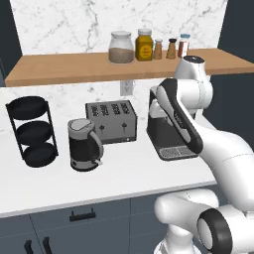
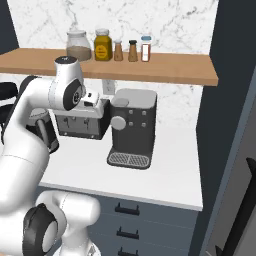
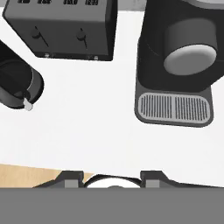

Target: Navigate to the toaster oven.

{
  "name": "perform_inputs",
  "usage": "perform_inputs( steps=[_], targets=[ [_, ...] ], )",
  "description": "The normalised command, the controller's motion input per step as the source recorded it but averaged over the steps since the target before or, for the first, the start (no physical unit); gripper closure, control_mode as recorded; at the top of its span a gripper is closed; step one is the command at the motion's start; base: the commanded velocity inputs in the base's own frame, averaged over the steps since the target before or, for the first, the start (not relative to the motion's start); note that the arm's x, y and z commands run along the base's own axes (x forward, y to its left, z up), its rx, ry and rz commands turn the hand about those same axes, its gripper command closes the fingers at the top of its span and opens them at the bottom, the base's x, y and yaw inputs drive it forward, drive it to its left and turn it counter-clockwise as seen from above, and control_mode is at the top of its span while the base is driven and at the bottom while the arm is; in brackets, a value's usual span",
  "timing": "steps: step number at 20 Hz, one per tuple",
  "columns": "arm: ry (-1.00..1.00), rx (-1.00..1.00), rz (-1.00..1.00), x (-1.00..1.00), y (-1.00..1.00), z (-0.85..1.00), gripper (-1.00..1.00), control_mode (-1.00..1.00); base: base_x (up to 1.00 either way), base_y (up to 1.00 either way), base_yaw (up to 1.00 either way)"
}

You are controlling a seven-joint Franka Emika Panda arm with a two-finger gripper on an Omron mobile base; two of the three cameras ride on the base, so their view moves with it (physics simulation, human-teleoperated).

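White counter (image 3: 87,122) faced: toaster (image 3: 61,26) upper left, coffee machine (image 3: 179,57) upper right of hand view. Held gripper (image 3: 111,177) jaws apart, empty. Couldn't tell which way toaster oven lay.

Kitchen: white surface (image 1: 124,173) over dark drawers (image 2: 130,220); marble backsplash (image 1: 74,22); wooden shelf (image 1: 64,67) of spice jars (image 1: 171,48); toaster (image 1: 111,121), kettle (image 1: 83,145), coffee machine (image 2: 132,127).
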Motion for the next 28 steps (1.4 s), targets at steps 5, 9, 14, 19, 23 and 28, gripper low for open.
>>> perform_inputs(
  steps=[5, 9, 14, 19, 23, 28],
  targets=[
    [0.00, 0.00, 0.00, 0.00, 0.00, 0.00, -1.00, 1.00, 0.00, 0.00, 0.00],
    [0.00, 0.00, 0.00, 0.00, 0.00, 0.00, -1.00, 1.00, 0.00, 0.00, 0.00],
    [0.00, 0.00, 0.00, 0.00, 0.00, 0.00, -1.00, 1.00, -0.68, 0.04, 0.01],
    [0.00, 0.00, 0.00, 0.00, 0.00, 0.00, -1.00, 1.00, -0.63, 0.46, 0.15],
    [0.00, 0.00, 0.00, 0.00, 0.00, 0.00, -1.00, 1.00, -0.11, 0.77, 0.49],
    [0.00, 0.00, 0.00, 0.00, 0.00, 0.00, -1.00, 1.00, 0.00, 0.90, 0.64]
  ],
)
